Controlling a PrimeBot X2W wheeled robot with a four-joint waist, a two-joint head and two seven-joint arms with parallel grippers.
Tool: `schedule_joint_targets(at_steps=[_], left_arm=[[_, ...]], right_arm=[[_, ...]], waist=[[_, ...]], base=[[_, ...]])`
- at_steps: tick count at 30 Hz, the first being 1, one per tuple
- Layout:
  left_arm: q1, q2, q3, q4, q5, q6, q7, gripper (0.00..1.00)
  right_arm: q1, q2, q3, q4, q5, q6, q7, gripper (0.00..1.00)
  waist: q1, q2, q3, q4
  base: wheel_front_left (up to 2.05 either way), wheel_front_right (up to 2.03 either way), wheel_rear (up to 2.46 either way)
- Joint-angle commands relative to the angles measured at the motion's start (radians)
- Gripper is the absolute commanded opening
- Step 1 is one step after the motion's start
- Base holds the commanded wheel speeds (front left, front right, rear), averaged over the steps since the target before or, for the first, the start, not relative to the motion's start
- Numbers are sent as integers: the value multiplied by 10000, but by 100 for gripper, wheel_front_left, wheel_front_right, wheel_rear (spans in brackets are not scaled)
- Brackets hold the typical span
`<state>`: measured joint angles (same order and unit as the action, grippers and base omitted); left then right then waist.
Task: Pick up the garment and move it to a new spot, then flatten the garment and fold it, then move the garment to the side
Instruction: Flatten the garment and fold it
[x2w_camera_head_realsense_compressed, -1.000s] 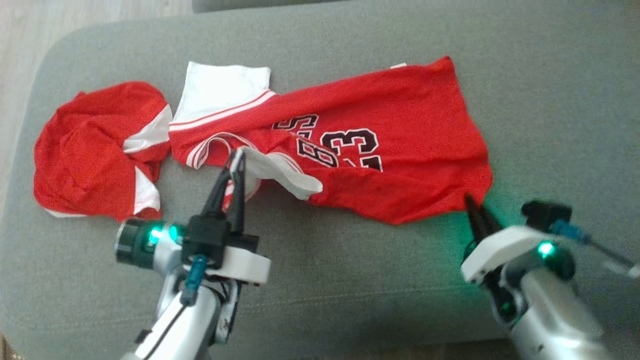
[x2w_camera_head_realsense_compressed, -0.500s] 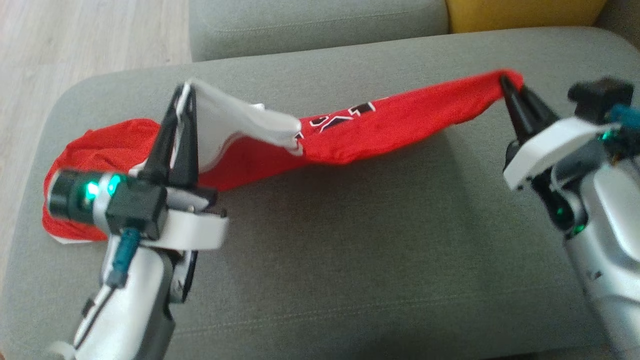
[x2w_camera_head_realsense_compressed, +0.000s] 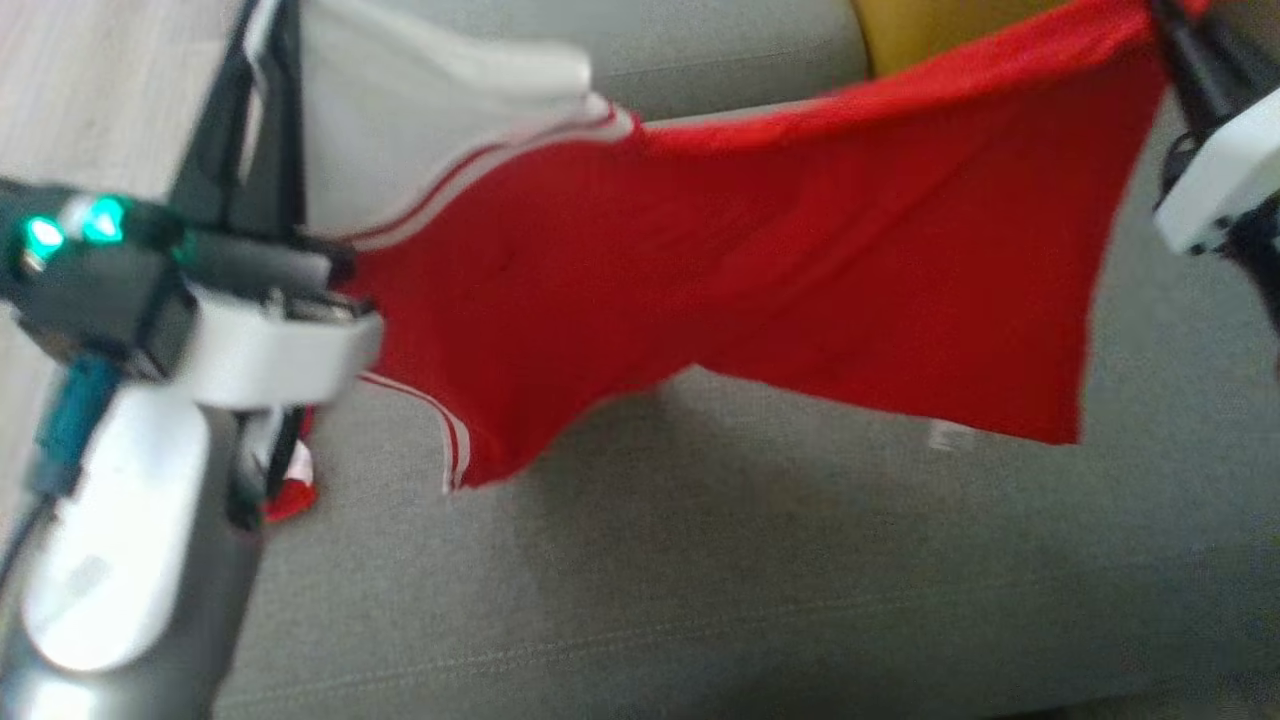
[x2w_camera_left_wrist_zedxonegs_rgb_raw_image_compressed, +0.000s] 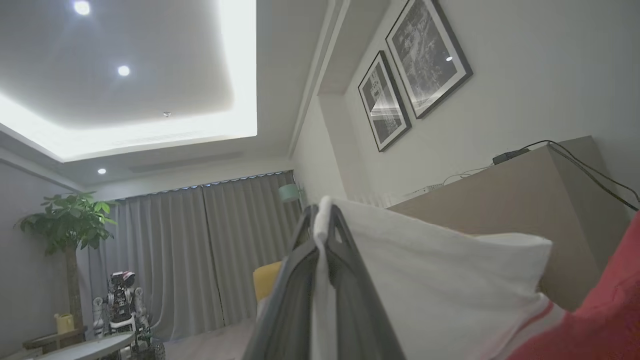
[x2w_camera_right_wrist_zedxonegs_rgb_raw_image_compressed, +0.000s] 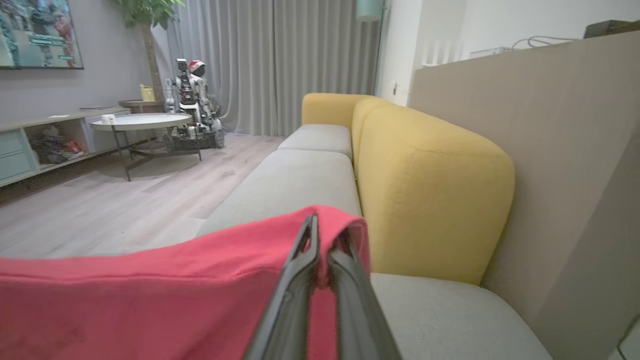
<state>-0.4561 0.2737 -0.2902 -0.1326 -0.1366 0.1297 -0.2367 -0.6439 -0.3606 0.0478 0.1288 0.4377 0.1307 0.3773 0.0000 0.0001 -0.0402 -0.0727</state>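
Home liv. rm: sofa (x2w_camera_right_wrist_zedxonegs_rgb_raw_image_compressed: 300, 185), curtains (x2w_camera_right_wrist_zedxonegs_rgb_raw_image_compressed: 280, 65), framed pics (x2w_camera_left_wrist_zedxonegs_rgb_raw_image_compressed: 427, 50)

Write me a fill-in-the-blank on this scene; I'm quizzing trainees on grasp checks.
The left gripper is shut on the ____ part of the jersey. The right gripper pinches its ____ edge. The sofa backrest beside the right gripper is ____.
Missing words: white; red; yellow.

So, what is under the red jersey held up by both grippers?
Under the jersey the grey sofa seat shows, shadowed. The jersey covers the seat's rear part; what lies there cannot be seen.
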Motion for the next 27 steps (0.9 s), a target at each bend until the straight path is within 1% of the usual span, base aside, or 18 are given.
schedule_joint_targets(at_steps=[1, 4, 8, 10, 12, 13, 14, 17, 20, 24, 26, 27], left_arm=[[-1079, 474, 526, -350, -2, -95, 218, 0], [-1984, 662, 520, -142, -44, -397, 665, 0], [-3767, 725, 397, 664, -186, -947, 1244, 0], [-4893, 737, 212, 1229, -80, -1262, 1427, 0], [-6100, 659, 36, 1927, 28, -1540, 1528, 0], [-6100, 659, 36, 1927, 28, -1540, 1528, 0], [-6730, 614, -53, 2320, 119, -1657, 1519, 0], [-8624, 392, -113, 3613, 306, -1780, 1314, 0], [-10377, 125, 0, 4860, 536, -1547, 600, 0], [-12092, -271, 201, 6085, 668, -1120, -123, 0], [-12505, -456, 157, 6293, 723, -1068, -226, 0], [-12639, -543, 118, 6182, 747, -1083, -237, 0]], right_arm=[[-500, 131, -174, -605, -150, 0, 553, 0], [-773, 300, -529, -1014, -423, 0, 1568, 0], [-1813, 738, -821, -873, -342, 0, 2504, 0], [-2607, 832, -745, -549, -390, 0, 2701, 0], [-3612, 989, -684, -60, -414, 0, 2633, 0], [-3612, 989, -684, -60, -414, 0, 2633, 0], [-4189, 1011, -606, 210, -522, 0, 2452, 0], [-6079, 1185, -591, 1197, -951, 0, 1293, 0], [-7822, 1469, -859, 2395, -1418, 0, -567, 0], [-9453, 1664, -1108, 3911, -2065, 0, -3193, 0], [-9916, 1691, -1283, 4598, -2200, 0, -4277, 0], [-10056, 1706, -1406, 4929, -2205, 0, -4736, 0]], waist=[[0, -1, 140, -29], [0, -1, 501, -93], [0, -1, 1650, -203], [0, -1, 2435, -242], [0, -1, 3256, -283], [0, -1, 3256, -283], [0, -1, 3653, -295], [0, -1, 4731, -308], [0, -1, 5408, -230], [0, -1, 5725, -118], [0, -1, 5763, -52], [0, -1, 5791, -23]], base=[[0, 0, 0], [0, 0, 0], [0, 0, 0], [0, 0, 0], [0, 0, 0], [0, 0, 0], [0, 0, 0], [0, 0, 0], [0, 0, 0], [0, 0, 0], [0, 0, 0], [0, 0, 0]])
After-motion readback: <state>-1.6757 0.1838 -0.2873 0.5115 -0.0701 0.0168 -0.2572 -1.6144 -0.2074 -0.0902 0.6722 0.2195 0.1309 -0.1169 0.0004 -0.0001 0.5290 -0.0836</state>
